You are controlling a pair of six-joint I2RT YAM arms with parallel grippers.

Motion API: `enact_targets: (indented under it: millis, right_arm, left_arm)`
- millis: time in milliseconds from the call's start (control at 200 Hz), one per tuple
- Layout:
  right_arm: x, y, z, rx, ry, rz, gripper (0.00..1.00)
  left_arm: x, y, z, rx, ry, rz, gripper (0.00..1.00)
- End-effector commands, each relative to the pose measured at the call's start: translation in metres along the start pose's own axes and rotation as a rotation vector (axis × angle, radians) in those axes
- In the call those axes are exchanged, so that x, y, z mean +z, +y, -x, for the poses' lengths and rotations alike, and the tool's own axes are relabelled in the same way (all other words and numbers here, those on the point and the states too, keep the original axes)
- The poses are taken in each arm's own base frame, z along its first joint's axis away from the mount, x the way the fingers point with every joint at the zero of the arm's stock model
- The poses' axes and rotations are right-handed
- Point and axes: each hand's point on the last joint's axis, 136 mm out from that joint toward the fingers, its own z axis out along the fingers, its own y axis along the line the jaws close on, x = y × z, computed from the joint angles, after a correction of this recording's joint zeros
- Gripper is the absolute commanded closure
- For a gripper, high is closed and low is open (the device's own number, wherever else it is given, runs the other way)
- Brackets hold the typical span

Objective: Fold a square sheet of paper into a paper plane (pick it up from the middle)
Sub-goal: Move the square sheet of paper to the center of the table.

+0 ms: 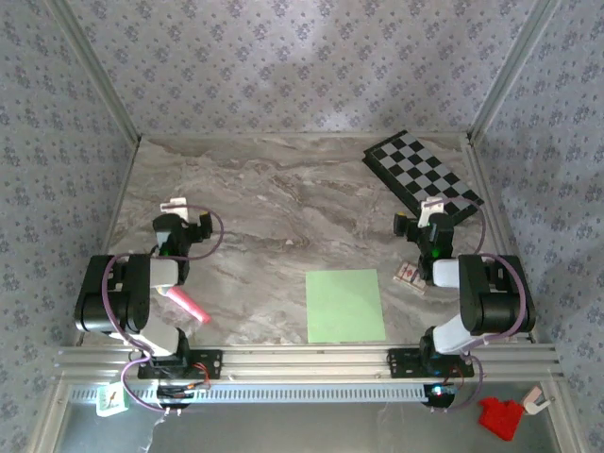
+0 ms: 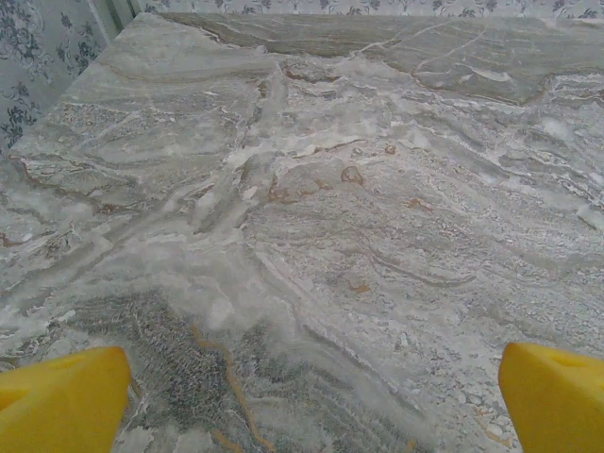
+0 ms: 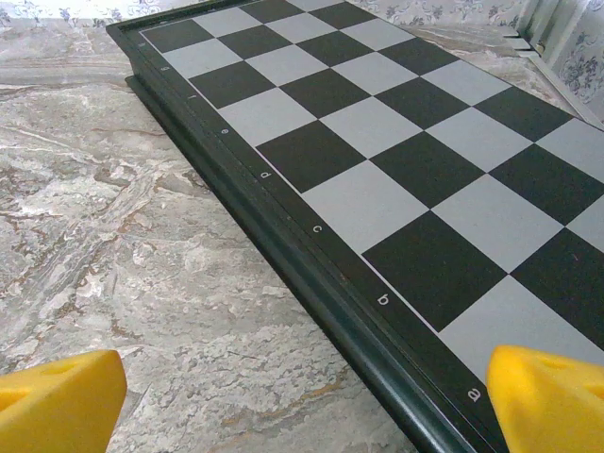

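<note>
– Viewing from above, where did the sheet lie?
– Flat, unfolded, at the near edge between the bases, nearer the right arm. Square, so no long axis. The left gripper and right gripper both sat beyond it, facing away.
– Left wrist?
– Fingers wide apart, empty, over bare table.
– Right wrist?
– Jaws likewise spread, holding nothing, facing the board. The right arm likely had the shorter reach back.
</note>
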Motion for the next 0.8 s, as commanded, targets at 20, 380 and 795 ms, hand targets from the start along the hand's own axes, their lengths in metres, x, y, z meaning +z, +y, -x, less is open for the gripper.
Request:
enact_targets:
  millis: [20,380,795]
  right_arm:
    - [0.003,0.0014,0.0017,-0.007,0.002,0.009,0.0]
    - [0.0033,0.0008,0.0023,-0.008,0.002,0.008,0.0]
    - [0.0034,0.0009,0.0014,-0.008,0.004,0.008,0.0]
  left_arm:
    - [0.0025,0.0007,0.0077,0.006,-0.02,0.0,0.0]
    - [0.0027,0.0005,0.007,0.005,-0.018,-0.001,0.0]
    - [0.0027,0.0004,0.0072,0.003,-0.018,-0.005,0.0]
